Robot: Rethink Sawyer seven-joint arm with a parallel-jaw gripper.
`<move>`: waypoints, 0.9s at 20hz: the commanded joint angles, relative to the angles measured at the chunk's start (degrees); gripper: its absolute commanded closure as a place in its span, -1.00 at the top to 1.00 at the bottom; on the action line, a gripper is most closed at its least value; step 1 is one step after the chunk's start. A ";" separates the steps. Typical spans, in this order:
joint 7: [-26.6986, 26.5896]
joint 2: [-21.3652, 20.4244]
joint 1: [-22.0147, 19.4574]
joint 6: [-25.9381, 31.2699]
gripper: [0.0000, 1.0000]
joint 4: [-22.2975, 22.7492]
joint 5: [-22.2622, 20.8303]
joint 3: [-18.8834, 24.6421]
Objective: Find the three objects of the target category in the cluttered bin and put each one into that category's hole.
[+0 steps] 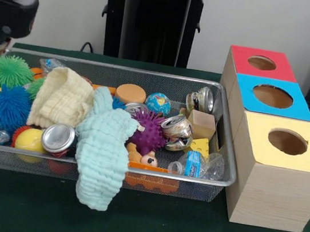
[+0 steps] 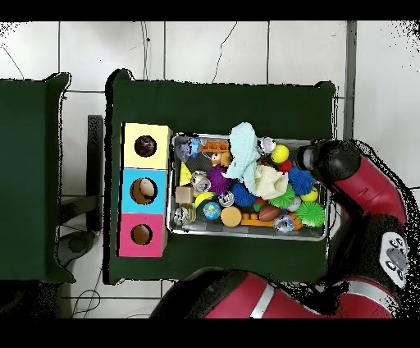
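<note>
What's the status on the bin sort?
Gripper fingers not visible; arm over the bin's end away from the boxes. Nothing picked yet. Mint cloth draped over the bin's rim, covering items. Yellow, blue, red holes clear.

- The mesh bin (image 1: 222,131) is packed full; toys are covered by a mint cloth (image 1: 102,155) draped over its rim.
- The three box holes (image 1: 287,141) are left unobstructed from above.
</note>
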 commanded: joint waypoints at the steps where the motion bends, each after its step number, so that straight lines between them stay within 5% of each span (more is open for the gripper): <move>1: 1.93 -1.38 -1.82 5.18 1.00 3.64 -0.08 6.56; 8: 1.73 0.09 -2.16 3.05 1.00 3.53 -0.81 7.62; 18: -0.64 -0.52 -4.91 -4.56 1.00 9.56 -2.52 11.04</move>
